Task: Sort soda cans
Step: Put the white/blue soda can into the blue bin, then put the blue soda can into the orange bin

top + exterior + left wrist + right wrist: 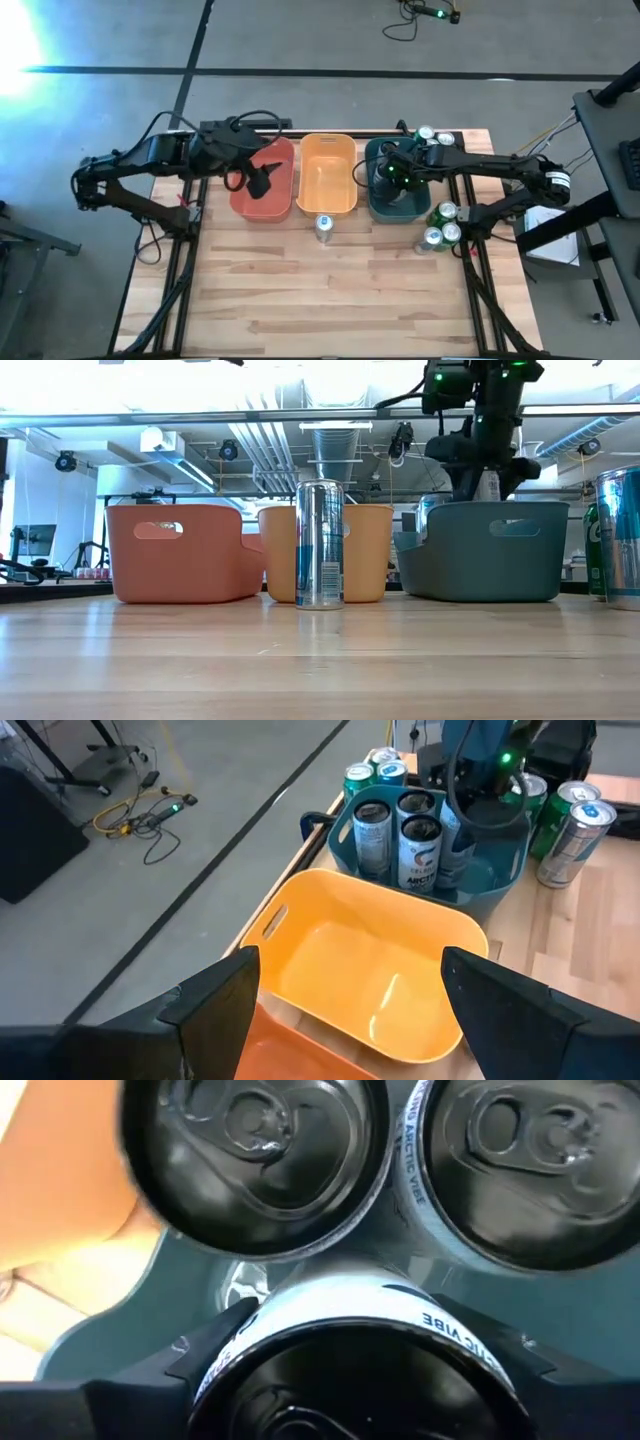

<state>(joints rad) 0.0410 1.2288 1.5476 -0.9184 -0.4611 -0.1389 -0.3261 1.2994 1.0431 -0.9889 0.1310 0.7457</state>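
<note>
My right gripper (393,175) reaches down into the teal bin (385,205) and is shut on a white-and-blue soda can (360,1380). Three more cans (372,832) (418,842) stand upright in that bin beside it. My left gripper (350,1020) hangs open over the red bin (262,205), with nothing between its fingers. The orange bin (327,175) holds nothing. One blue-and-silver can (323,228) stands on the table in front of the orange bin. Green cans (443,225) stand near the table's right edge, and three more cans (434,136) stand behind the teal bin. My right gripper pinches the can's upper side wall (250,1330), just under its rim, between its two fingers (205,1355). The fingers come from above, pointing down. The can is upright inside the teal bin, close against the other cans; whether its base is on the bin floor is hidden.
The three bins stand in a row along the table's far side (185,555) (360,550) (490,550). The near half of the wooden table (330,300) carries nothing but the single can. A cable lies on the floor beyond the far edge (420,15).
</note>
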